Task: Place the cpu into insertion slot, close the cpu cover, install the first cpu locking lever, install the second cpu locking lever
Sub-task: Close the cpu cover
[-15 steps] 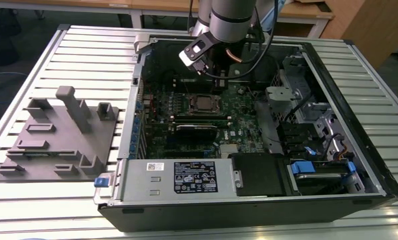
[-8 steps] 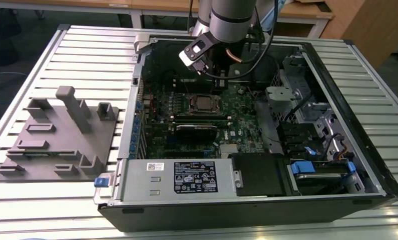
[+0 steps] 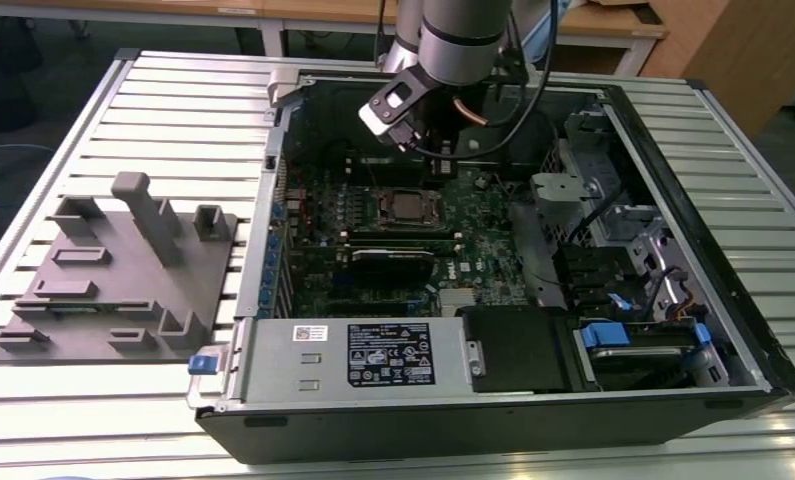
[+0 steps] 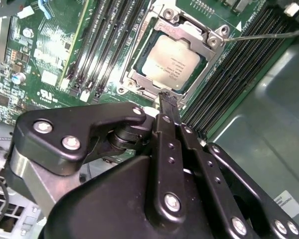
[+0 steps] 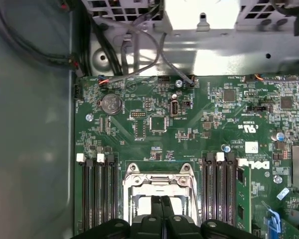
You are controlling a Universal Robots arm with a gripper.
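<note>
**Cover down on the chip, lever step in hand**

In the open computer case [image 3: 504,405] on the tabletop [image 3: 104,425], beyond the black expansion card [image 3: 394,256], the cpu [image 4: 173,62] sat in the insertion slot [image 4: 138,62] with the cpu cover [image 4: 182,24] flat around it. A thin locking lever [image 4: 269,34] looked unlatched. I judged the first lever step in hand, calling for a push down and under its catch. The gripper [image 4: 168,98] hung tip-down close over the cover's edge, fingers [image 4: 164,107] clenched on nothing. The arm [image 3: 457,40] reached in from the far side.
</note>
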